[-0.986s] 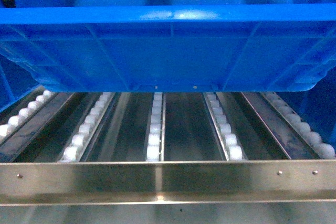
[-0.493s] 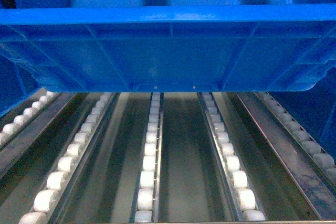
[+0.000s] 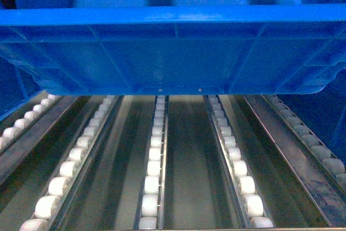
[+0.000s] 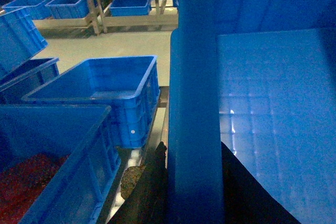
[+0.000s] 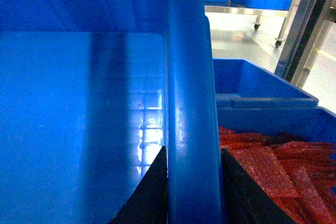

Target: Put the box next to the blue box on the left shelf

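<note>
White rollers lined the left shelf below the box. Left gripper and right gripper pinched its rims; lowering should stay level.

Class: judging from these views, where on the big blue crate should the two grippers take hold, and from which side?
Grip the crate by its thick top rim on the two short end walls, one gripper per end, coming down from above. Each rim is a narrow upright lip, so fingers fit astride it, as the left gripper and right gripper do here.
</note>
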{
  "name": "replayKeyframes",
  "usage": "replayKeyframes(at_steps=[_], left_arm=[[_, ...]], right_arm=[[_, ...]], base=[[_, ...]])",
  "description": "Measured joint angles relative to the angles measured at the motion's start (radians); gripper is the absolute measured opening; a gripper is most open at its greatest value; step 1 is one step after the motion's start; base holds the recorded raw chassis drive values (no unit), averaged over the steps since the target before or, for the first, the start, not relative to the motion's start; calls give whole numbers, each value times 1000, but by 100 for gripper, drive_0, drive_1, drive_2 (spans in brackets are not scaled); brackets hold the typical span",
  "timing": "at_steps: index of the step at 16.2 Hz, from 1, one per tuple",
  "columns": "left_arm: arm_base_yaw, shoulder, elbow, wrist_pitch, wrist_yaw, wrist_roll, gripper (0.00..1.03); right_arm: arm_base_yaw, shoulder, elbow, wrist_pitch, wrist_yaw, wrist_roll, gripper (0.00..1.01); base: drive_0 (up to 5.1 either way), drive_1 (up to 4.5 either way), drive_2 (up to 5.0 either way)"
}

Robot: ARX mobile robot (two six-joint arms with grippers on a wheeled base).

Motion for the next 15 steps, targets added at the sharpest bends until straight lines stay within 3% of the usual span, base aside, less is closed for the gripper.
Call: replayKeyframes(at_steps=[15], left_arm=[[0,0,0,0,0,0,19]], right_arm=[[0,0,0,0,0,0,21]], base=[[0,0,0]])
